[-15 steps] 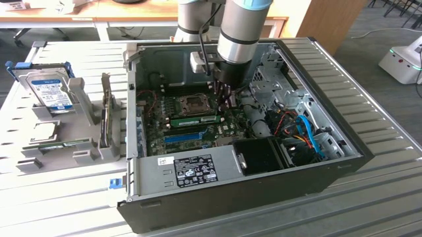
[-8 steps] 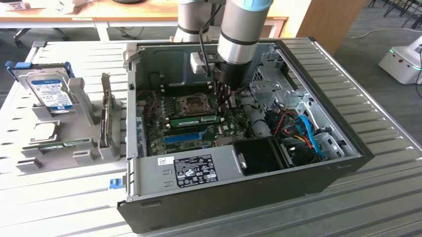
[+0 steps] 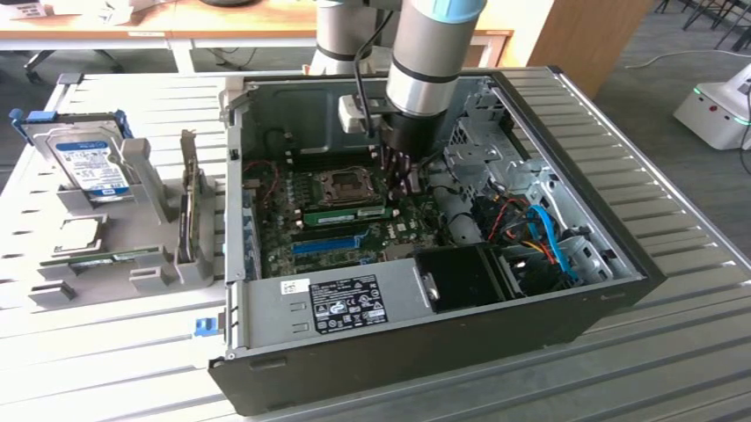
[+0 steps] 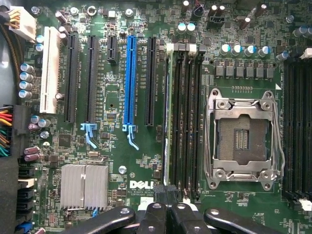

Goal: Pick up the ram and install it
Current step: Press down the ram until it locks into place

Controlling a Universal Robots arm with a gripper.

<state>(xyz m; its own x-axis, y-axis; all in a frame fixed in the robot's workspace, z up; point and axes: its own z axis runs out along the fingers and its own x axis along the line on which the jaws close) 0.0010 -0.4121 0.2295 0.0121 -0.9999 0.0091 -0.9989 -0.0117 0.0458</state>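
Observation:
The ram is a slim green stick standing in the memory slot farthest from the CPU socket, inside the open computer case. From the wrist camera it appears edge-on as a thin strip in the outermost of the long black memory slots. My gripper is shut, its black fingertips meeting with nothing between them, just past one end of that strip. In the exterior view the arm reaches down into the case and the gripper hangs over the motherboard beside the socket.
A bright blue expansion slot and black slots run parallel to the ram. A grey heatsink lies near the fingers. Outside the case, on the exterior view's left, a grey holder carries a hard drive. Cables and a fan crowd the case's right.

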